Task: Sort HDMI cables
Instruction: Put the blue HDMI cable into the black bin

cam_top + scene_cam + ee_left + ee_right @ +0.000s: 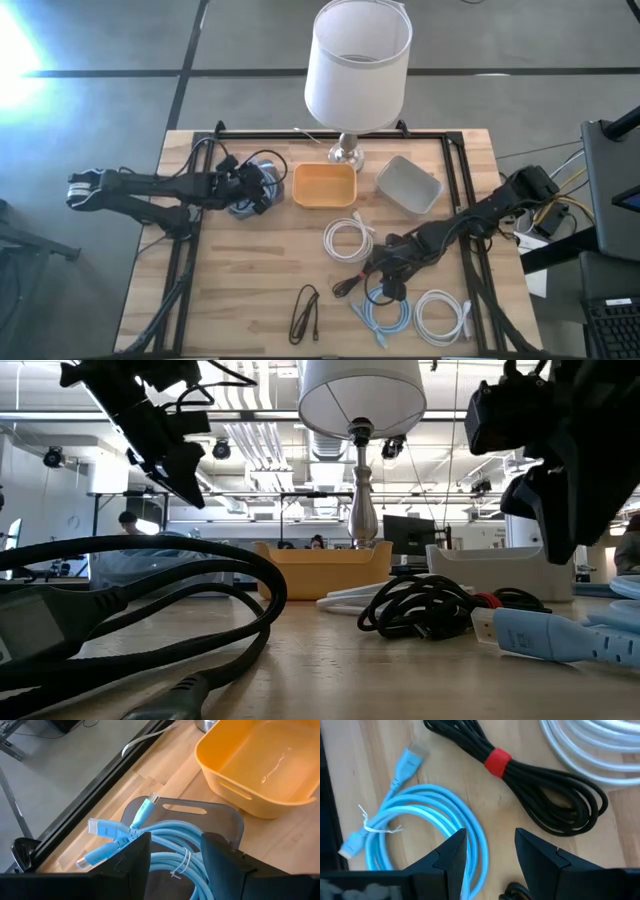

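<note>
The lamp [352, 60] stands at the back middle of the counter [250, 290]. Just in front of it sits the orange tray [324, 185], with a grey tray [409, 184] to that tray's right.

Left of the orange tray, the left end effector [262, 190] hovers over a second grey tray [200, 812] holding blue cables [165, 850]. Its fingers [131, 865] are parted over the coil, gripping nothing.

In front of the orange tray lies a white loop [348, 240]. Further forward and right of it, the right end effector [388, 272] hangs over a blue loop [420, 825] and a black bundle [540, 785] tied with a red band [497, 760]. Its fingers [451, 852] are apart and empty, one above the blue loop's edge.

Another white loop [440, 315] lies right of that blue loop. A thin black cable [304, 313] lies alone toward the counter's front edge, ahead of the orange tray.
</note>
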You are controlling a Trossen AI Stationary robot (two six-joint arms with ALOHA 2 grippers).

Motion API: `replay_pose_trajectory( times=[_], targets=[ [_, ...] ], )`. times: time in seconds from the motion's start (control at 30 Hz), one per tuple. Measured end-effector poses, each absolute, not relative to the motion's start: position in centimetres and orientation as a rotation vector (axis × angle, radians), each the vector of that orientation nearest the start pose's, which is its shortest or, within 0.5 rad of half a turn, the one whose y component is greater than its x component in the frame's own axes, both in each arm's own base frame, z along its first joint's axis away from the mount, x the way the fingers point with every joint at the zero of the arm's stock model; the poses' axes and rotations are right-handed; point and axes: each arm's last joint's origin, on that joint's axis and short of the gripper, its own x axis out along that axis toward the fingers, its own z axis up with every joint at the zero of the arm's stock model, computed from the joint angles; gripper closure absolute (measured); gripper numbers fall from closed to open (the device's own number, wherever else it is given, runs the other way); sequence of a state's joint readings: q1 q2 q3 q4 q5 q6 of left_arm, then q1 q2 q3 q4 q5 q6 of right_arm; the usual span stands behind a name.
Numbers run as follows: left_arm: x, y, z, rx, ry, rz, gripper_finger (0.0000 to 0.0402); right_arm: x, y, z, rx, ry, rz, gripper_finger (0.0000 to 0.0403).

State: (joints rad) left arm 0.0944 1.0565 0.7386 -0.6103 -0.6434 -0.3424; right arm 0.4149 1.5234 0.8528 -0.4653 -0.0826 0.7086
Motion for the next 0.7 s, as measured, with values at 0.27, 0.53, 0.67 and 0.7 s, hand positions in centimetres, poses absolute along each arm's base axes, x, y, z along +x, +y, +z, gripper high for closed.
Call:
replay_pose_trajectory(
  times=[0.27,0.53,0.67,0.7],
  targets=[
    [19.2,3.6,23.4,-0.046,0.789,0.827,0.0225,25.1,11.8,16.9,0.431,1.197,0.05,0.0239],
    [19.2,3.6,23.4,-0.047,0.787,0.828,0.0225,24.6,13.2,16.6,0.417,1.161,0.123,0.0239],
    [19.3,3.6,23.4,-0.047,0.787,0.827,0.0225,23.9,14.2,16.3,0.392,1.157,0.171,0.0239],
    [19.3,3.6,23.4,-0.047,0.786,0.827,0.0225,23.8,14.4,16.2,0.382,1.156,0.179,0.0239]
  ],
)
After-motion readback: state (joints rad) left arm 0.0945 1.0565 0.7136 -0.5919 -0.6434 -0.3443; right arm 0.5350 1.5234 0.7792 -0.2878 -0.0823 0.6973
